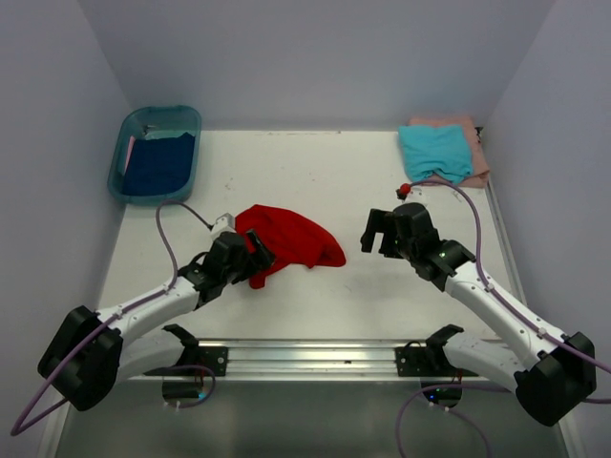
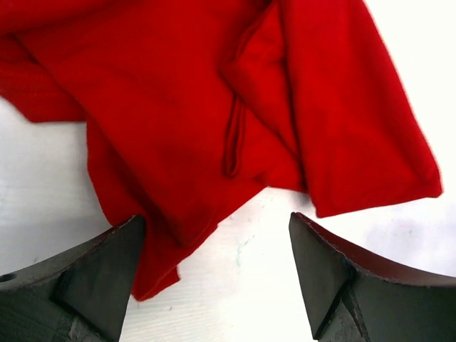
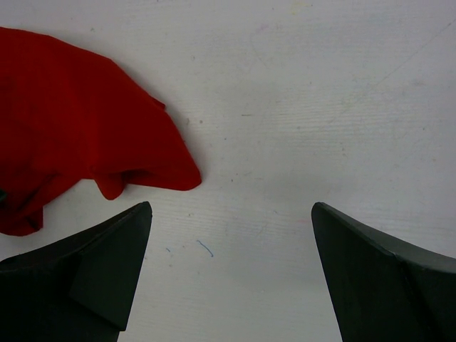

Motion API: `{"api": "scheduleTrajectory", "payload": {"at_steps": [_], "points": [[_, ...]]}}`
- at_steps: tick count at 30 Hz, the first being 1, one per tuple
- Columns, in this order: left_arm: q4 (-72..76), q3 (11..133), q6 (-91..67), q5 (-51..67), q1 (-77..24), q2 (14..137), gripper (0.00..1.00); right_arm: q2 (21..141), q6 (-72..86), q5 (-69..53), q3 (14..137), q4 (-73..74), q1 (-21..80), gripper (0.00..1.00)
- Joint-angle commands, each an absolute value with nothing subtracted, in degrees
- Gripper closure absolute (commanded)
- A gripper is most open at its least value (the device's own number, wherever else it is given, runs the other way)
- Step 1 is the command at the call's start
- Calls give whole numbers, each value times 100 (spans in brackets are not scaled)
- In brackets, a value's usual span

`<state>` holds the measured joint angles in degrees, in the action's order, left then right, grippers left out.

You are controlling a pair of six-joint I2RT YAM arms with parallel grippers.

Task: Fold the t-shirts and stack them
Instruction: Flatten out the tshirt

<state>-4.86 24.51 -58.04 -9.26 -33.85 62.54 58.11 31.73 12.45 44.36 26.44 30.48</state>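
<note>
White table point(image 1: 334, 286); red t-shirt point(image 1: 289, 239) crumpled left of centre; teal tub point(image 1: 162, 113) (far left corner) holds dark blue t-shirt point(image 1: 159, 164); teal t-shirt point(image 1: 434, 151) folded atop pink t-shirt point(image 1: 477, 162), far right; left gripper point(image 2: 217, 235) jaws apart at red shirt's near edge; right gripper point(image 3: 231, 214) jaws apart over bare table.

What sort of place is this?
Likely a robotics lab test cell: a left arm and right arm bolted to a white table, plain walls around, a crumpled red t-shirt to fold.
</note>
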Motion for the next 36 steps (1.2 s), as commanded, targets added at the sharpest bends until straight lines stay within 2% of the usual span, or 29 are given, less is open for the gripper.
{"api": "scheduleTrajectory", "payload": {"at_steps": [1, 8, 17, 22, 30, 36], "points": [[359, 2470, -5968, -1029, -3410, 6302, 15, 5731, 3129, 1213, 4430, 2505, 3076, 1], [291, 2548, -6108, -959, -3410, 6390, 17, 5722, 3094, 1257, 4430, 2522, 3076, 1], [-940, 2988, -6214, -931, -3410, 5768, 18, 5722, 3103, 1257, 4403, 2523, 3076, 1], [-950, 2831, -6205, -1178, -3419, 5590, 18, 5766, 3111, 1231, 4386, 2452, 3067, 1], [-440, 2611, -6310, -809, -3419, 6310, 18, 5792, 3094, 1248, 4447, 2522, 3067, 1], [-588, 2663, -6328, -756, -3419, 6179, 18, 5739, 3102, 1292, 4421, 2540, 3067, 1]]}}
